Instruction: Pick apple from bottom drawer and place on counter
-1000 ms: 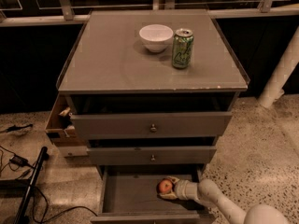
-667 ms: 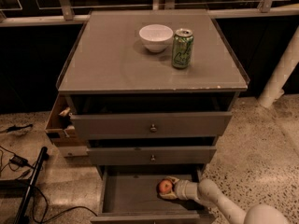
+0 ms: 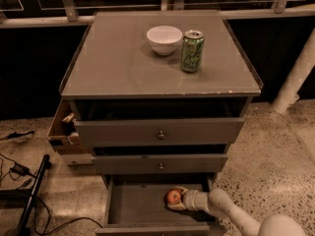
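Observation:
The small red-orange apple (image 3: 173, 196) lies inside the open bottom drawer (image 3: 133, 205), right of its middle. My gripper (image 3: 171, 199) reaches into the drawer from the right, low over the drawer floor, with its fingers (image 3: 180, 191) closed around the apple on either side. The pale arm runs off to the lower right. The counter (image 3: 118, 63) is the flat grey cabinet top above, with a thin clear raised edge.
A white bowl (image 3: 164, 39) and a green soda can (image 3: 191, 50) stand near the middle of the counter. Two grey drawers with knobs (image 3: 161, 134) sit slightly open above the bottom drawer. A cardboard box (image 3: 61, 127) is at the cabinet's left; cables lie on the floor.

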`<state>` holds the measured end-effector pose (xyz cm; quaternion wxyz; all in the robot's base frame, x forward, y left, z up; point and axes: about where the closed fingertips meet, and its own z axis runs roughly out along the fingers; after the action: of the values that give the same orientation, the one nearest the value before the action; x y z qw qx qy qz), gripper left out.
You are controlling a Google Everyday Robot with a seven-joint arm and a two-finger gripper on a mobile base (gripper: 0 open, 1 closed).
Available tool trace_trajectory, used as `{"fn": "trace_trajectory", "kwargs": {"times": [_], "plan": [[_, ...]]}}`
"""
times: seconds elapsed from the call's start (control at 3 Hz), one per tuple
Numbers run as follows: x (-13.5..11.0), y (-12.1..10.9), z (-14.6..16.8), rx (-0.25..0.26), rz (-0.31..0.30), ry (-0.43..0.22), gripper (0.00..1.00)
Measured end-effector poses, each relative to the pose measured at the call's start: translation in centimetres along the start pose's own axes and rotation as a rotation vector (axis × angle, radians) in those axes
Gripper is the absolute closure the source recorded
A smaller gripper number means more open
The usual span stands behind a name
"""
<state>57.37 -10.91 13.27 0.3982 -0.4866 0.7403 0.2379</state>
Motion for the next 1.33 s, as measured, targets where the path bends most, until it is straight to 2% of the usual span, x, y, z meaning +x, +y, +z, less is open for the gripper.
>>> {"fn": "trace_trajectory", "kwargs": {"times": [0.33, 0.67, 1.0, 1.33], "plan": [[-1.7, -0.7, -3.4, 0.023, -0.010, 0.032, 1.00], [-7.3, -2.6, -10.8, 0.090, -0.076, 0.109, 1.00], [-15.6, -0.9, -14.8, 0.072, -0.164, 0.095, 1.00], [-18.1, 0.7, -16.0, 0.041, -0.225, 0.113, 1.00]]}}
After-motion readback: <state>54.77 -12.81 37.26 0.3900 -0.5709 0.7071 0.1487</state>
